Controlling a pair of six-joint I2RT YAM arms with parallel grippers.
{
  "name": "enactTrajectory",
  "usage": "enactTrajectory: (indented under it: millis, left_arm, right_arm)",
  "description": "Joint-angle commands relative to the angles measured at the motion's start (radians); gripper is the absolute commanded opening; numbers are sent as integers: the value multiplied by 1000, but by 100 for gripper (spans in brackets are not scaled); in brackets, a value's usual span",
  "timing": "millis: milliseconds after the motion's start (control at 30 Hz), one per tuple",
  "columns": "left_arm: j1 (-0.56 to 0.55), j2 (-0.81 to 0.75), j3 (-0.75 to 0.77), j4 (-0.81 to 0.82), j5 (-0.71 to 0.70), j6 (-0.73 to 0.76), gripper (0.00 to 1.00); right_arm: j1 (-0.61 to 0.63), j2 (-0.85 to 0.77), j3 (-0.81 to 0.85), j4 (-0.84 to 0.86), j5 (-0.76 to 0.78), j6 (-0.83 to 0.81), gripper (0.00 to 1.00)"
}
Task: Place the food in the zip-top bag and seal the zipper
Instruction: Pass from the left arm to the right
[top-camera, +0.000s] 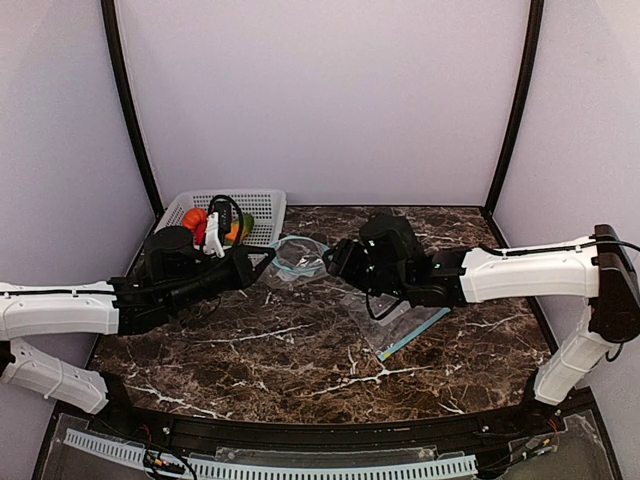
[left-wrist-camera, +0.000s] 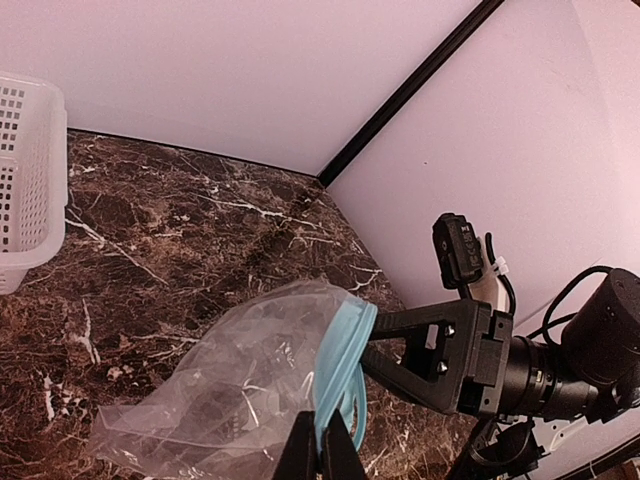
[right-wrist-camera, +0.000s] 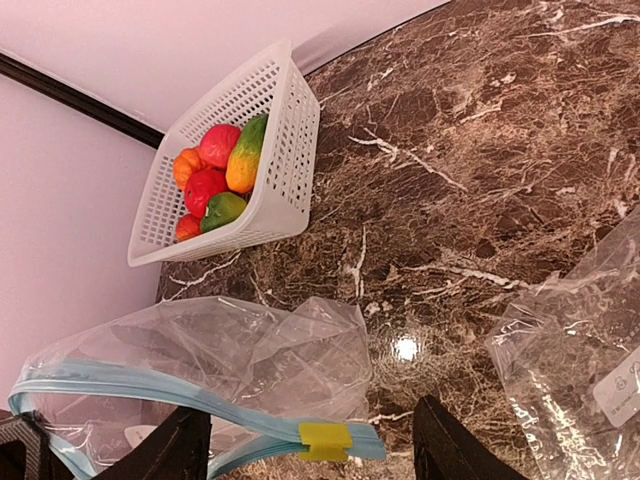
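Observation:
The clear zip-top bag (top-camera: 296, 258) with a blue zipper lies crumpled between both arms. My left gripper (left-wrist-camera: 322, 455) is shut on its blue zipper edge (left-wrist-camera: 345, 350), seen from above at the left gripper (top-camera: 262, 268). My right gripper (top-camera: 335, 262) faces it from the right. In the right wrist view the right gripper (right-wrist-camera: 310, 415) is open, its fingers (right-wrist-camera: 450, 445) standing either side of the zipper end with the yellow slider (right-wrist-camera: 325, 438). The food (right-wrist-camera: 215, 170), red, orange and green-yellow pieces, sits in the white mesh basket (right-wrist-camera: 285, 160) at the back left.
The basket (top-camera: 265, 200) stands against the back wall, left of the bag. A second flat clear bag (top-camera: 405, 325) with a blue strip lies under the right arm and shows as the second bag (right-wrist-camera: 580, 360). Walls close in the table.

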Motion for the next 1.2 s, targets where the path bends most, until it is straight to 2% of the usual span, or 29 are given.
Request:
enactTrajectory:
  millis: [0, 233, 600, 800, 900, 1033, 1100, 1133, 1167]
  left_arm:
    - [-8, -27, -17, 28, 6, -11, 1]
    - [-10, -22, -14, 38, 15, -15, 1]
    - [-10, -28, -20, 19, 12, -16, 1]
    - [-10, -26, -16, -58, -23, -1, 1]
    - [-10, -5, 4, -106, -31, 19, 1]
    - [-10, 37, 56, -181, -11, 64, 2]
    - [-10, 52, 79, -193, 15, 95, 13]
    - [-10, 54, 92, -200, 30, 104, 27]
    - [-10, 53, 97, -203, 36, 125, 34]
  right_arm:
    - [-9, -13, -1, 20, 24, -8, 67]
    - [-14, 0, -12, 59, -7, -5, 65]
    - [-14, -23, -34, 113, -5, -46, 34]
    - [-14, -39, -40, 111, 16, -102, 14]
    - [-15, -50, -34, 86, 39, -146, 6]
    - [-14, -62, -4, 8, 76, -212, 0]
    - [-14, -64, 19, -47, 87, -253, 0]
    - [-14, -63, 35, -84, 90, -270, 0]
    - [-14, -61, 50, -120, 95, -287, 0]
